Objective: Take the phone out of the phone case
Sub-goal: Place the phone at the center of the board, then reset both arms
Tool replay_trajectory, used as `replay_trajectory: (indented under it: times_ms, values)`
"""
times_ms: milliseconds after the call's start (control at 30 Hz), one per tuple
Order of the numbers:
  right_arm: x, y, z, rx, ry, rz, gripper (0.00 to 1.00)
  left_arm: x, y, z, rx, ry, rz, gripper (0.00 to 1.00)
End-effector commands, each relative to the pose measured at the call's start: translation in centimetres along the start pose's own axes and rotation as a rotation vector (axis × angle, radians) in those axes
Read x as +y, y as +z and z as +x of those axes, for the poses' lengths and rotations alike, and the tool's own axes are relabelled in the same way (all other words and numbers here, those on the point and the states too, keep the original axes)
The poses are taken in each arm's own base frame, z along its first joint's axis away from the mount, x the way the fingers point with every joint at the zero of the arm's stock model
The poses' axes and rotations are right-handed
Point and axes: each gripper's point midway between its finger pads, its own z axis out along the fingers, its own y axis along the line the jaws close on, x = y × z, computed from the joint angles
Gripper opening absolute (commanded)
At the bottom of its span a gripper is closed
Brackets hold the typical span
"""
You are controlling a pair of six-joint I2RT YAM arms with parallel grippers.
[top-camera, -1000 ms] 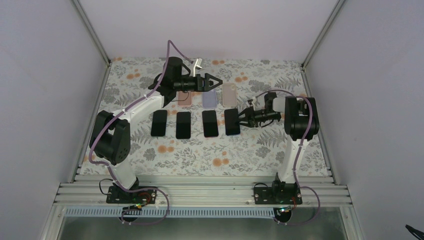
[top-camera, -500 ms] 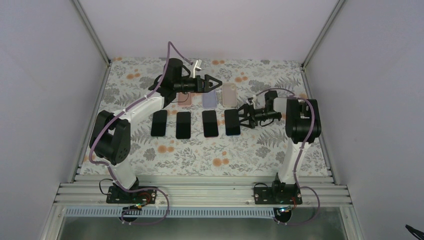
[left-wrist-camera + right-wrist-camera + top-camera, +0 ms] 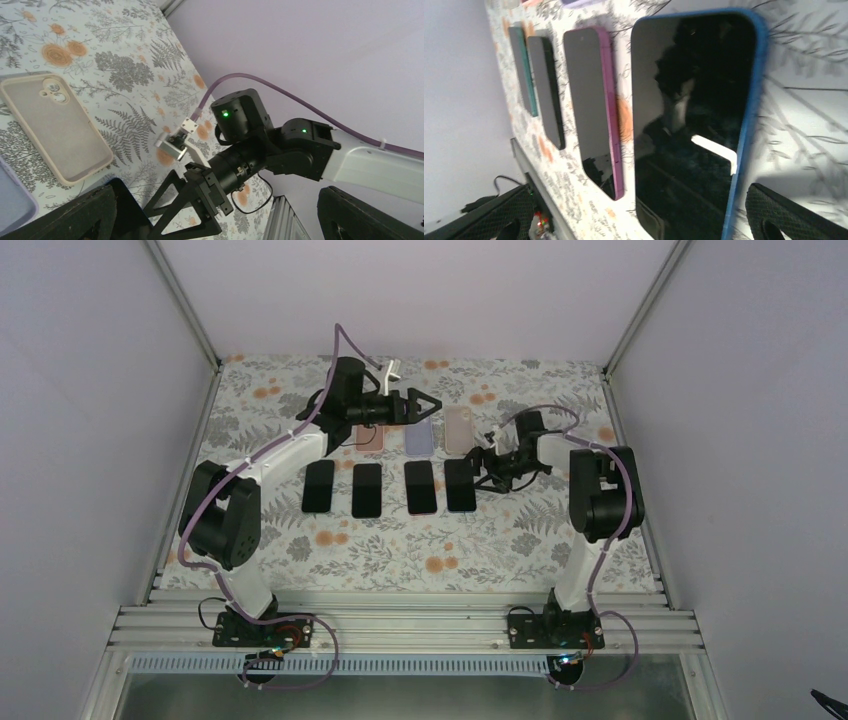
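Right gripper (image 3: 480, 468) stands wide open, low at the edge of the phone (image 3: 694, 125). The blue-edged phone lies screen up, out of its case, at the right end of the row, beside the magenta-edged phone (image 3: 591, 100). Contact cannot be determined. Left gripper (image 3: 428, 405) hovers spread wide near the beige case (image 3: 55, 127).

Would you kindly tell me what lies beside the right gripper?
A black-screened phone lies there out of its case, screen up, with only its own blue rim showing around it. The beige case lies empty, so its inner floor can be seen.
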Motion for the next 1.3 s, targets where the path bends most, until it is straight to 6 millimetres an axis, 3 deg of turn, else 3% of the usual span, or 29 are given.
replay_trajectory:
  times_ms: [0, 167, 400, 567, 700, 867, 967, 1133, 1267]
  values:
    - [-0.8, -1.3, -1.1, -0.075, -0.026, 0.126, 0.99, -0.5, -1.1, -1.4, -0.041, 0.039, -0.019, 1.00]
    - [-0.2, -2.3, -1.8, -0.110, -0.074, 0.162, 0.99, -0.2, -1.4, -2.0, -0.052, 0.060, -0.049, 1.00]
    - [3.4, -5.0, -2.7, -0.178, -0.205, 0.138, 0.99, 0.3, -3.8, -4.0, -0.081, 0.181, -0.146, 1.00]
    - [7.8, -9.1, -4.1, -0.295, -0.353, 0.121, 0.99, 0.2, -6.8, -6.2, -0.100, 0.285, -0.237, 1.00]
    - [10.8, -12.4, -4.6, -0.380, -0.461, 0.127, 0.99, 1.8, -9.6, -7.8, -0.068, 0.317, -0.339, 1.00]
    - [14.0, -16.3, -4.9, -0.465, -0.607, 0.164, 0.99, 6.0, -13.8, -8.1, 0.023, 0.352, -0.472, 1.00]
    - [14.7, -18.7, -4.6, -0.519, -0.656, 0.158, 0.99, 8.0, -17.6, -8.1, -0.001, 0.323, -0.516, 1.00]
    - [13.9, -21.2, -4.0, -0.574, -0.695, 0.199, 0.99, 10.5, -24.5, -8.1, -0.060, 0.287, -0.620, 1.00]
    - [11.7, -22.2, -3.6, -0.607, -0.703, 0.278, 0.99, 12.0, -28.2, -6.0, -0.067, 0.270, -0.681, 1.00]
